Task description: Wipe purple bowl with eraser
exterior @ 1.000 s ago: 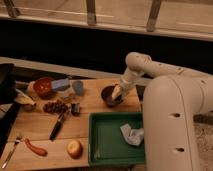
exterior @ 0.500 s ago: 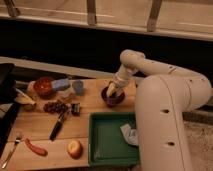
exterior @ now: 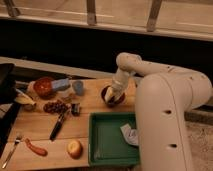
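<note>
On the wooden tabletop (exterior: 95, 106), the purple bowl (exterior: 121, 98) sits just beyond the green tray (exterior: 107, 142). The gripper (exterior: 111, 92) dips into it, pinching the eraser (exterior: 108, 95) so that its pale end meets the dark inside, apparently for wiping.

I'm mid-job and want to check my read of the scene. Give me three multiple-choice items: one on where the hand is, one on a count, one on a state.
1. Where is the hand?
A. far left
B. lifted clear of everything
C. down at the purple bowl

2. How many bowls are on the table?
A. two
B. one
C. four

3. The green tray is:
A. upside down
B. holding a crumpled white wad
C. bare

Answers:
1. C: the arm ends inside the purple bowl's rim.
2. A: only the purple bowl and the red bowl show.
3. B: the wad lies by the tray's right wall.
</note>
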`<state>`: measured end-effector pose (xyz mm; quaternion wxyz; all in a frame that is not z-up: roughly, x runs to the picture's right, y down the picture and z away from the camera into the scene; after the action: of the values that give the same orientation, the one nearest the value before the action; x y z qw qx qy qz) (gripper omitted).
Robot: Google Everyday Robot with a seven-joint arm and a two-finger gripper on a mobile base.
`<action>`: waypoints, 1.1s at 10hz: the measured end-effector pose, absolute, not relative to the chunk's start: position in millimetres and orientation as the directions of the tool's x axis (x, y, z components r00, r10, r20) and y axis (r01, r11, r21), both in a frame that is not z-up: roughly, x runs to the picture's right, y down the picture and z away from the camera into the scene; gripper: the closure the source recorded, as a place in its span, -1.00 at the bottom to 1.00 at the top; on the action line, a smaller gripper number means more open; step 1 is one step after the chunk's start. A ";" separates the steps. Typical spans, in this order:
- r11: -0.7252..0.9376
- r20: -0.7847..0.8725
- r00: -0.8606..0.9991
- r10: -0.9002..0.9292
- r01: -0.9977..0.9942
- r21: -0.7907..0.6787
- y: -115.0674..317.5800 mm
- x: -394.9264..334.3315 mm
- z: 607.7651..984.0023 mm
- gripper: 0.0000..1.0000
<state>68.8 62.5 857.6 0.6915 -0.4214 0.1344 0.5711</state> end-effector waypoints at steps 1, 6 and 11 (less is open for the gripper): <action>-0.014 -0.680 0.298 0.670 -0.910 -0.413 68.8 78.5 853.4 1.00; -0.024 -0.701 0.237 0.672 -0.940 -0.341 58.7 104.9 860.3 1.00; 0.026 -0.654 0.322 0.685 -0.907 -0.419 42.4 60.0 871.7 1.00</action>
<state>60.0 42.4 871.7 0.7030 -0.4082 0.1365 0.5662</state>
